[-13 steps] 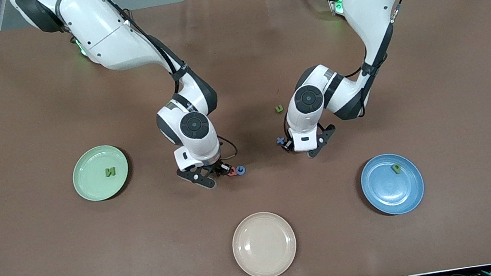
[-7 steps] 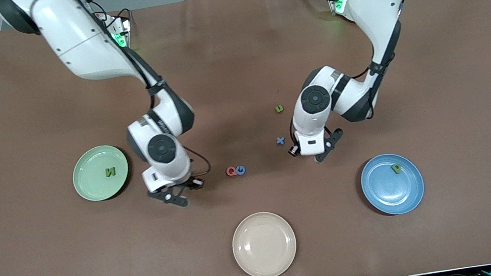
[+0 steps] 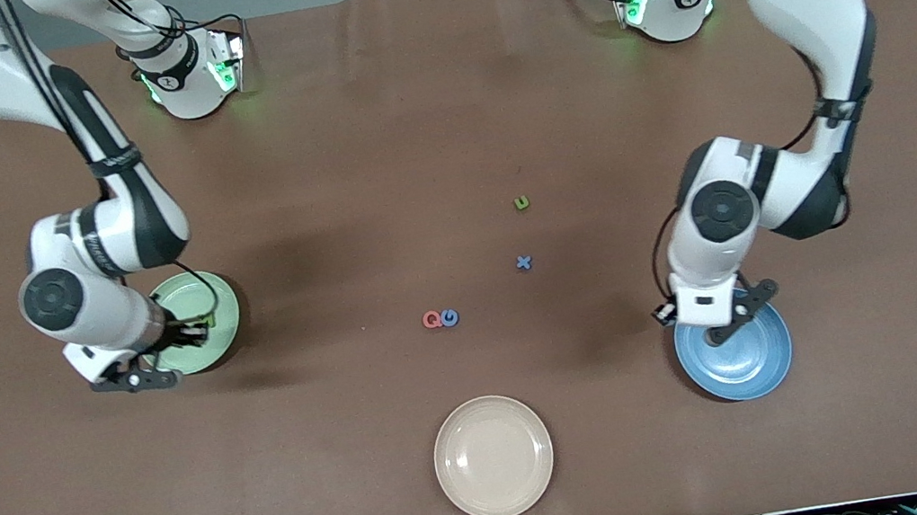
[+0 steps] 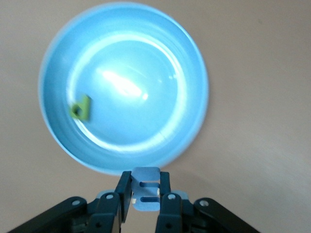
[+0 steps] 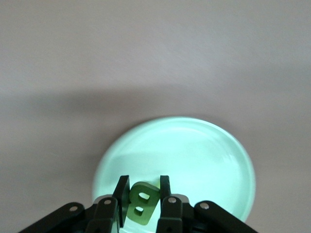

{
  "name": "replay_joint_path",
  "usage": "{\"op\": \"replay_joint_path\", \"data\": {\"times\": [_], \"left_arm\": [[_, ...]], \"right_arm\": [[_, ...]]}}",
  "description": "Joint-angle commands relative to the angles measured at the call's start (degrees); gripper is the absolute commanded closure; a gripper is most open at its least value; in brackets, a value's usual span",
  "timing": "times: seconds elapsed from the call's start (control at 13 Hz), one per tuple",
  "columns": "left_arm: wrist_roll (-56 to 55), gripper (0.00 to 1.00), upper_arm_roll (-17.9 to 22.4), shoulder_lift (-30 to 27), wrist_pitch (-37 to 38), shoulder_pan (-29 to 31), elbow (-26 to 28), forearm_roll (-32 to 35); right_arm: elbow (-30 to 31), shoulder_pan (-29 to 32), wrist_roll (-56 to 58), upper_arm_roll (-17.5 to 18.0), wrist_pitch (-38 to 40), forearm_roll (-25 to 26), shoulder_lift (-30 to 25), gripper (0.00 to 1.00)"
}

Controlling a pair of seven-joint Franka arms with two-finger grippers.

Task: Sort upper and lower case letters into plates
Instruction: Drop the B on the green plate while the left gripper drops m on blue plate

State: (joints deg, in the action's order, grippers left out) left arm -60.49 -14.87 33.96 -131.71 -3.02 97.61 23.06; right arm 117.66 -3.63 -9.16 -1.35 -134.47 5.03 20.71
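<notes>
Green B [image 5: 141,204] pinched in right end effector [image 5: 142,201] over green plate [image 3: 223,309], pale-blue letter [image 4: 145,190] pinched in left end effector [image 4: 145,196] at blue plate [image 3: 757,367] rim; early release risks dropping it onto the desk.

Both arms reach out and down, wrists bent low. Left gripper [image 4: 145,194] is clamped on a pale blue letter [image 4: 146,189], right gripper [image 5: 143,204] clamped on a green letter [image 5: 142,204].

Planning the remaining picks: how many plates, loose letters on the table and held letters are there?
Plates: 3
Loose letters on table: 4
Held letters: 2, left gripper over blue plate, right gripper over green plate
Total: 9
</notes>
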Motion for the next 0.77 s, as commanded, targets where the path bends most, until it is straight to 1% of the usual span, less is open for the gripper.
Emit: {"op": "replay_joint_path", "data": {"times": [0.0,0.08,0.15,0.23,0.31,0.38,0.54,0.61,0.69], "left_arm": [[5.5,0.98,-0.6,0.6,0.7,3.0,0.7,1.0],[7.0,0.91,-0.6,1.4,0.5,4.2,0.6,1.0],[7.2,0.76,-0.6,2.0,0.2,4.5,0.5,1.0],[7.2,0.44,-0.6,2.4,0.1,4.5,0.3,1.0],[7.0,0.17,-0.6,2.4,0.0,4.5,0.2,0.4],[6.5,0.0,-0.7,2.2,0.0,4.4,0.2,0.3],[5.7,0.0,-1.6,1.7,0.1,3.7,0.4,-0.4],[3.9,0.0,-2.9,1.5,0.4,3.6,0.6,-1.2],[1.0,0.0,-5.2,1.5,0.5,3.6,0.7,-1.3]], "right_arm": [[12.7,4.1,6.1,1.4,-10.5,-0.8,-3.6,1.0],[13.7,5.5,8.5,1.3,-11.9,-0.7,-3.4,1.0],[14.0,6.8,9.9,1.3,-12.0,-0.7,-3.0,0.96],[14.0,7.1,10.3,1.3,-11.7,-0.8,-3.0,0.57],[13.9,7.1,10.1,1.3,-11.3,-0.8,-3.1,0.01],[13.8,7.0,9.7,1.4,-11.3,-0.8,-3.3,0.0],[13.2,5.7,6.8,1.9,-11.3,-2.1,-3.4,0.0],[12.0,3.5,2.4,2.7,-11.3,-3.7,-3.2,0.0],[9.6,0.6,-2.9,2.8,-11.3,-3.8,-2.8,0.0]]}}
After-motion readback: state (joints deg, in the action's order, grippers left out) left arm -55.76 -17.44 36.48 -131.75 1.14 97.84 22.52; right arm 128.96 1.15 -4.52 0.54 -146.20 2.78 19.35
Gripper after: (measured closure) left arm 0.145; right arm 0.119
